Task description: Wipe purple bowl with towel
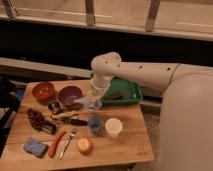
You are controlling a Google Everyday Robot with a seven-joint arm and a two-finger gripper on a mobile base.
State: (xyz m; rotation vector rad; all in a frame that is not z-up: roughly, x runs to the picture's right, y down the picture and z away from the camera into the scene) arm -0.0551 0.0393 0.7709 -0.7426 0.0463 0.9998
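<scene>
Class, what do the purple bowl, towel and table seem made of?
Purple bowl: perhaps plastic or glazed ceramic, smooth, evenly coloured. Towel, in the shut gripper beside that bowl: soft cloth, crumpled pale folds. Table: wood, warm brown, matte.

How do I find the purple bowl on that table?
Look at the wooden table, at its back-left corner in the picture, where two bowls sit side by side. The purple bowl is the one nearer the gripper, which is shut on the pale towel. Its neighbour, the orange-red bowl, is equally wide but differently coloured.
</scene>
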